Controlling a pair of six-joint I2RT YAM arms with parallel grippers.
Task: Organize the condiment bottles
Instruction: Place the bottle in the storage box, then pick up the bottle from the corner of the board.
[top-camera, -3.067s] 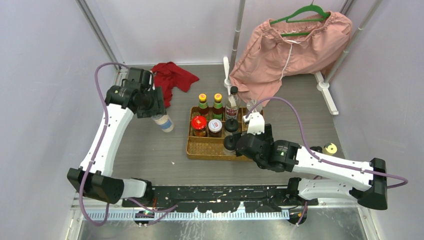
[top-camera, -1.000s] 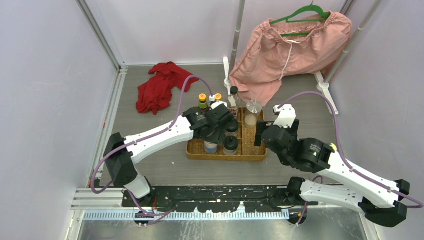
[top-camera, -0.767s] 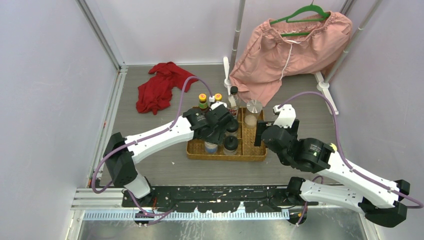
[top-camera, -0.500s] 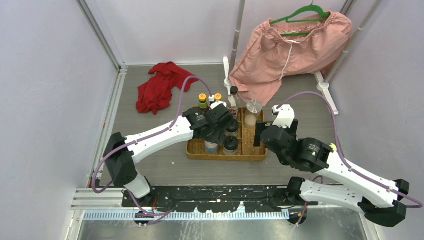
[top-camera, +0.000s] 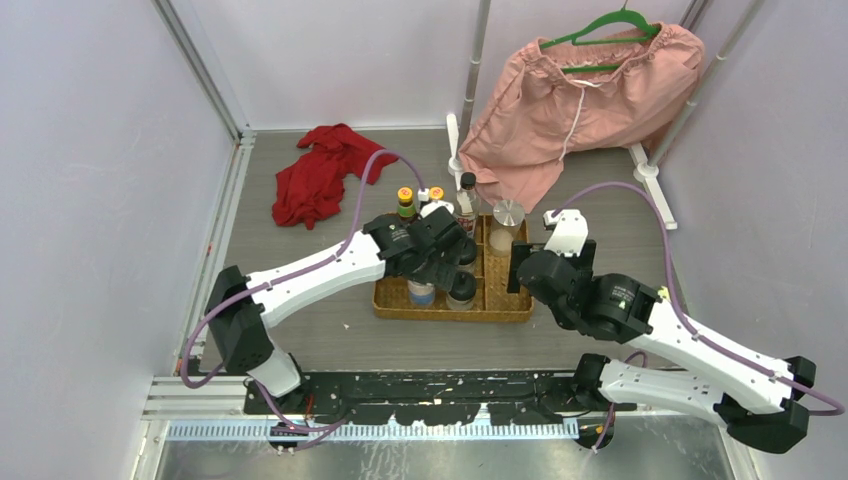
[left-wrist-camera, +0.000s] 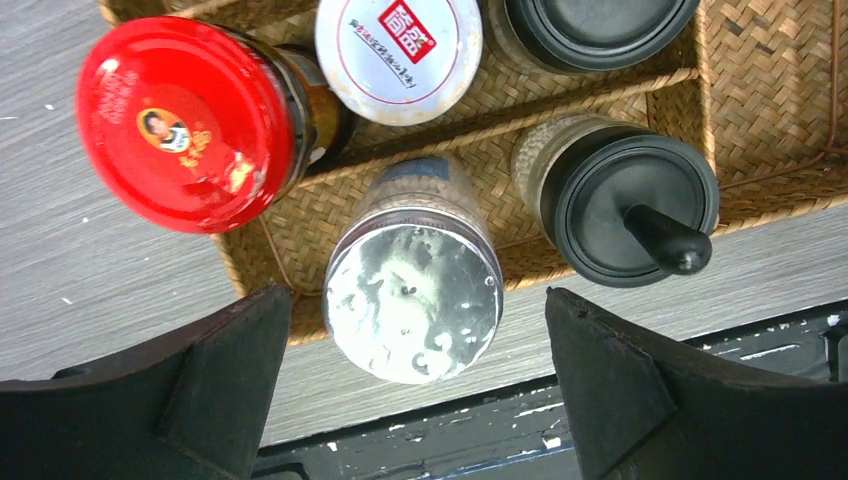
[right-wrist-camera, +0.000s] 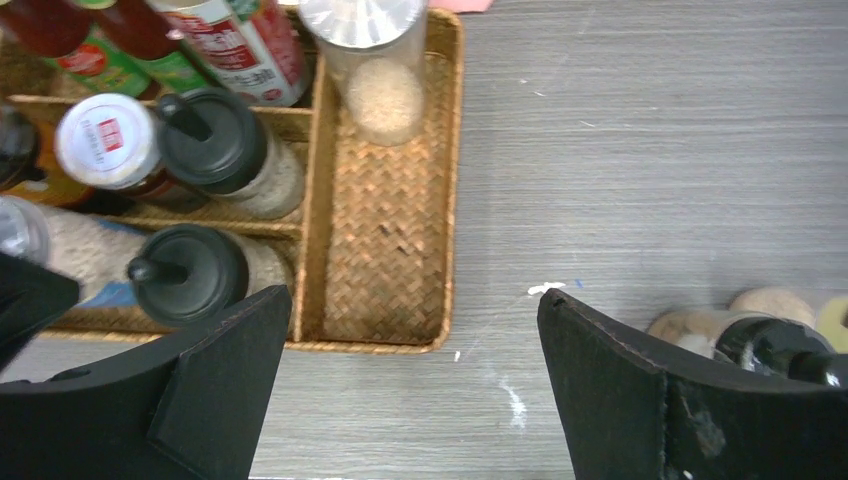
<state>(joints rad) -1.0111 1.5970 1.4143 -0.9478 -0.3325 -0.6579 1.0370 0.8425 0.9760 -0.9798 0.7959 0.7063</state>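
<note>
The woven tray (top-camera: 500, 305) holds the condiment bottles. A clear shaker with a silver lid (left-wrist-camera: 412, 305) stands upright in its front left compartment. My left gripper (left-wrist-camera: 420, 395) hangs over it, open, with both fingers well clear of its sides. Around it are a red-lidded jar (left-wrist-camera: 185, 120), a white-lidded jar (left-wrist-camera: 398, 45) and a black-capped shaker (left-wrist-camera: 630, 205). Behind stand two yellow-capped sauces (top-camera: 405, 200) and a tall black-capped bottle (top-camera: 467, 200). My right gripper (right-wrist-camera: 415, 390) is open and empty above the tray's right front corner. A silver-lidded shaker (right-wrist-camera: 375, 60) stands at the right rear.
A small yellow-lidded jar (top-camera: 661, 292) sits on the table right of the tray, mostly hidden by my right arm. A red cloth (top-camera: 320, 175) lies at the back left. Pink shorts (top-camera: 580, 100) hang from a green hanger at the back right.
My left gripper has opened and let go of the silver-lidded clear shaker, which now stands in the tray. My right arm has risen a little and moved to the right.
</note>
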